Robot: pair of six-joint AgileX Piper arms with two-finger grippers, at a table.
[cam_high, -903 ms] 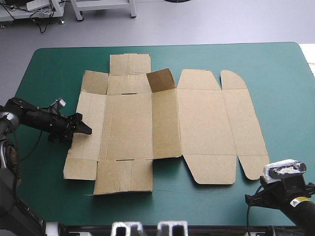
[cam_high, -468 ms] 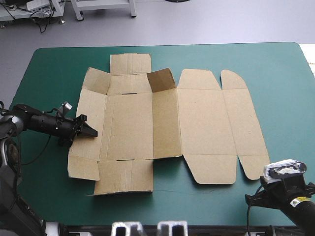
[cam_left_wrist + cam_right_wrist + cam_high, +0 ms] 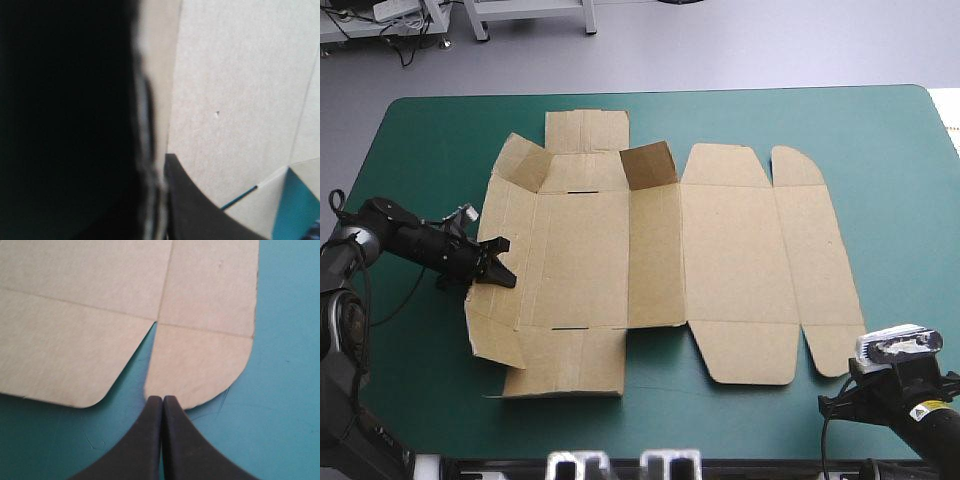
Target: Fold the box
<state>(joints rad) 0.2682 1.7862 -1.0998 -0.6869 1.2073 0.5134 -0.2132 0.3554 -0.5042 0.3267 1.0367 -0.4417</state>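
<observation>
Wall-raising on the box

Left gripper is pinching the left wall between its fingers; it should be hinging steadily along the crease. Right gripper is idling, fingers pressed together, rounded flap just ahead.

High cam above/behind, fwd-down: whole flat brown cardboard box sheet. Wrist cams close: left at its left wall, right at its near-right flap.
</observation>
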